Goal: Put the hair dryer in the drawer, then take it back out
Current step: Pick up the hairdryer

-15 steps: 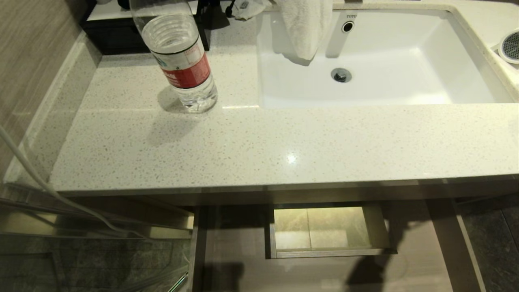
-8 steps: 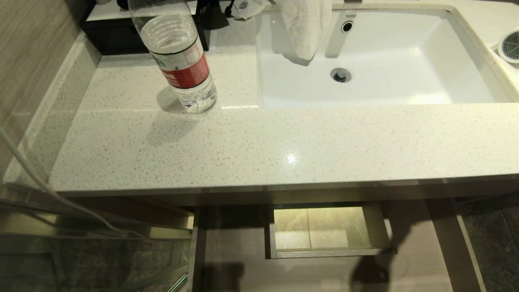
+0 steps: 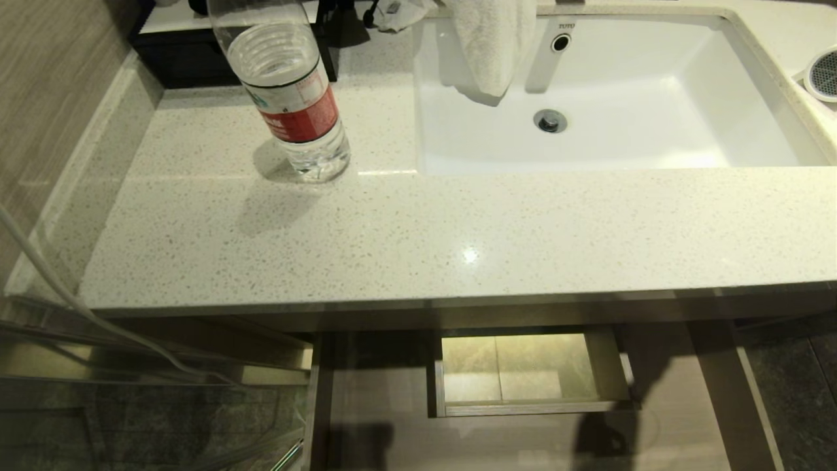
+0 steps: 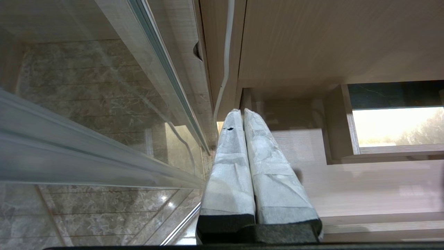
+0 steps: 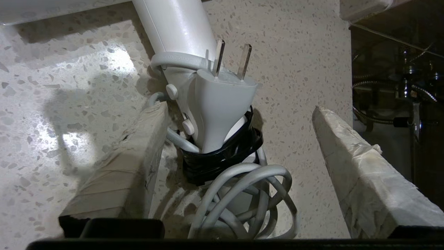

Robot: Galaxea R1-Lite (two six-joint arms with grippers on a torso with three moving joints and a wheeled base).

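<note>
The white hair dryer [image 5: 180,27] lies on the speckled counter; its grey cord [image 5: 242,194] is bundled at the handle's end under black tape, with the plug [image 5: 222,100] on top. My right gripper [image 5: 237,109] is open, one finger on each side of that bundle: one finger close against the cord, the other well apart. In the head view only the dryer's round grey grille [image 3: 826,73] shows, at the far right edge. The wood-grain drawer [image 3: 373,399] stands pulled out below the counter. My left gripper [image 4: 239,114] is shut and empty, beside the drawer [image 4: 364,184].
A water bottle [image 3: 294,98] stands on the counter left of the white sink [image 3: 719,85], and a towel [image 3: 494,39] hangs over the sink's back rim. A boxed cut-out [image 3: 523,373] sits inside the drawer. A glass panel [image 4: 86,146] and a white cable [image 3: 65,294] are at the left.
The head view is almost unchanged; only the dark shadow on the drawer's floor at the lower right has shrunk and shifted slightly.
</note>
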